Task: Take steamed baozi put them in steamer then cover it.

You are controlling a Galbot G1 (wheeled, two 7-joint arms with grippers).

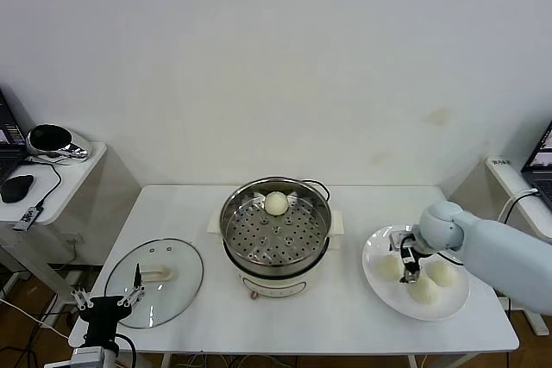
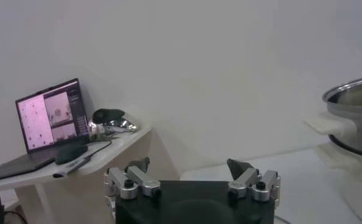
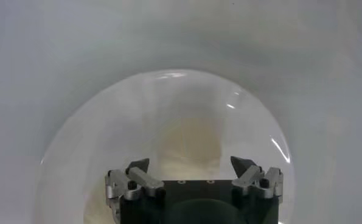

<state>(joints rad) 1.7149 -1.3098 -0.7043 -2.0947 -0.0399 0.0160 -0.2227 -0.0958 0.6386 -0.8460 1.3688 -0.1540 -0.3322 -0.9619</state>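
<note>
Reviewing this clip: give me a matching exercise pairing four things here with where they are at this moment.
Things:
1. glass lid
2. lone baozi
3. right pincer
4. left pincer

Places:
A. on the perforated tray in the steamer
B. open, over the white plate among three buns
C. flat on the table, on the steamer's left
D. open, at the table's near left corner

Pairs: 1-C, 2-A, 3-B, 4-D

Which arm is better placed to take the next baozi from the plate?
The right. Its gripper is open directly over the three baozi on the white plate. The left gripper waits far away by the glass lid.
</note>
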